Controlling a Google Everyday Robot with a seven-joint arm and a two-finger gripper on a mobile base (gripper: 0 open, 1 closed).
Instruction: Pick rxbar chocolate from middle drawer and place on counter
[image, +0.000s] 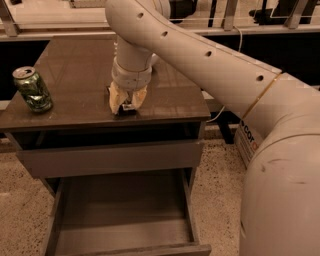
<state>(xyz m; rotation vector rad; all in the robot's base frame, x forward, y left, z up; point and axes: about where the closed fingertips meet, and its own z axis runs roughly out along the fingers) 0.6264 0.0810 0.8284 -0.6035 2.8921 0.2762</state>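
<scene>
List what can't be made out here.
1. rxbar chocolate: camera view, mostly covered by the gripper, which sits low on the counter near its front edge; only a dark sliver shows.
2. middle drawer: front lip cut off by the bottom edge.
3. cardboard box: mostly hidden behind the arm.
4. green can: label too blurred to read.

Matt tan pincer (128, 102) low on glossy stone-like counter (75, 65), shiny metal can (33, 90), smooth cream plastic arm (210, 65)

One can (32, 90), one bar (129, 106) in one gripper (127, 108) down at one counter (75, 62), one open drawer (125, 210), one box (246, 141).
</scene>
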